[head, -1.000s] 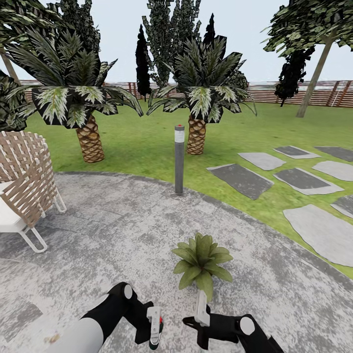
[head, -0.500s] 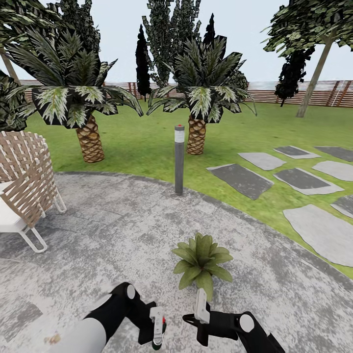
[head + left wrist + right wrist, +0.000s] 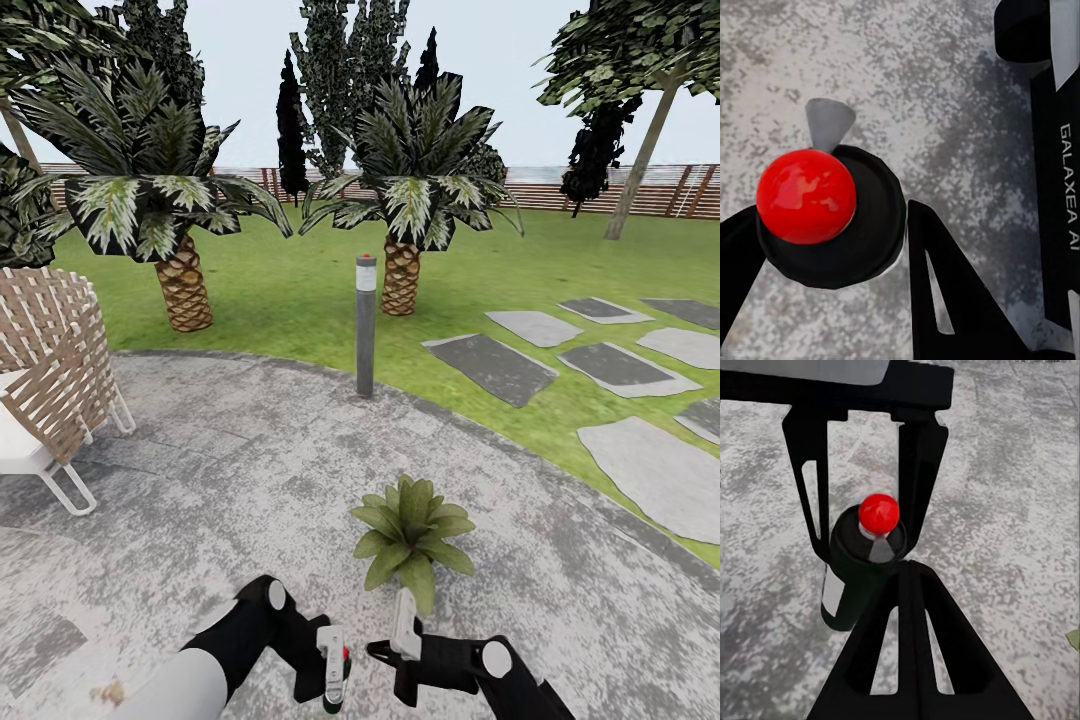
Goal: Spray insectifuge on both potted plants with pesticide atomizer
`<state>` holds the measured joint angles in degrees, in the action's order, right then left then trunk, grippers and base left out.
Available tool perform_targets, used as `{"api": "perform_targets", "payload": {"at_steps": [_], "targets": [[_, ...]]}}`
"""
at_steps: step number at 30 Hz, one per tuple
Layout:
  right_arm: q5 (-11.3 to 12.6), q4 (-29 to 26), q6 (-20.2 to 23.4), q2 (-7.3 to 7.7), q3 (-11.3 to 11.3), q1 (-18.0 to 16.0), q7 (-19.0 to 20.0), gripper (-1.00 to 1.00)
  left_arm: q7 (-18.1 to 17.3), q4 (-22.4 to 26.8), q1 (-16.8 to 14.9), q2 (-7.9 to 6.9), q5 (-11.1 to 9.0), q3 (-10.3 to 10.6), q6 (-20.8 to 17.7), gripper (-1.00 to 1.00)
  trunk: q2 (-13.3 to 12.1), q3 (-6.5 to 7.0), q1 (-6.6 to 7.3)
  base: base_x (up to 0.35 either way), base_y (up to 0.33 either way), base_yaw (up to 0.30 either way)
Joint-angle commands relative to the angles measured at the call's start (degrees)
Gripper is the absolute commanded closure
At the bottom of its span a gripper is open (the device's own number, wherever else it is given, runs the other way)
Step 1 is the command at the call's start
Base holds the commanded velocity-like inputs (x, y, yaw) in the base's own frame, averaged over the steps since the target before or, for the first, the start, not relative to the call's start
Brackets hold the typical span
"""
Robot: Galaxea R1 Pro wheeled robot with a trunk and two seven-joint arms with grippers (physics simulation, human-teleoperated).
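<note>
A potted plant (image 3: 410, 535), a low green rosette, sits on the grey paved patio (image 3: 230, 450) just ahead of both grippers. The pesticide atomizer (image 3: 337, 680) is a dark bottle with a red top. It stands upright in my left gripper (image 3: 331, 672), which is shut on it at the bottom of the head view. In the left wrist view the atomizer's red cap (image 3: 806, 195) and grey nozzle sit between the black fingers (image 3: 945, 292). My right gripper (image 3: 403, 618) is shut and holds nothing, close beside the bottle. The right wrist view shows the atomizer (image 3: 862, 574) a little beyond my right gripper (image 3: 907, 570).
A grey bollard lamp (image 3: 366, 325) stands at the patio's far edge. A wicker chair (image 3: 50, 385) is at the left. Two palms (image 3: 185, 285) (image 3: 401, 275) grow on the lawn behind. Stepping stones (image 3: 492, 366) lie to the right, with a wooden fence (image 3: 610, 192) far back.
My left gripper has carried the atomizer to the right, closer to the right gripper. The right gripper has shifted slightly left. The plant and the view have not moved.
</note>
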<state>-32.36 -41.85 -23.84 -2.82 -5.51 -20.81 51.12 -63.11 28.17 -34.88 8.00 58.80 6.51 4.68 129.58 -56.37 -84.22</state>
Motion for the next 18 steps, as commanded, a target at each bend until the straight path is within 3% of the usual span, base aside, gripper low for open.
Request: {"api": "perform_targets", "payload": {"at_steps": [1,18], "targets": [[-0.42,-0.04,-0.24,-0.14,0.06,-0.02,0.03,1.0,-0.09,0.09,-0.02,0.07,0.41,-0.03,0.49,1.0,0.02,-0.05,0.01,0.0,0.0,0.0],[-0.42,0.1,-0.24,-0.35,0.06,-0.02,0.03,1.0,-0.34,0.05,-0.02,0.78,-0.08,-0.17,1.04,1.0,0.02,-0.05,0.01,0.0,0.0,0.0]]}}
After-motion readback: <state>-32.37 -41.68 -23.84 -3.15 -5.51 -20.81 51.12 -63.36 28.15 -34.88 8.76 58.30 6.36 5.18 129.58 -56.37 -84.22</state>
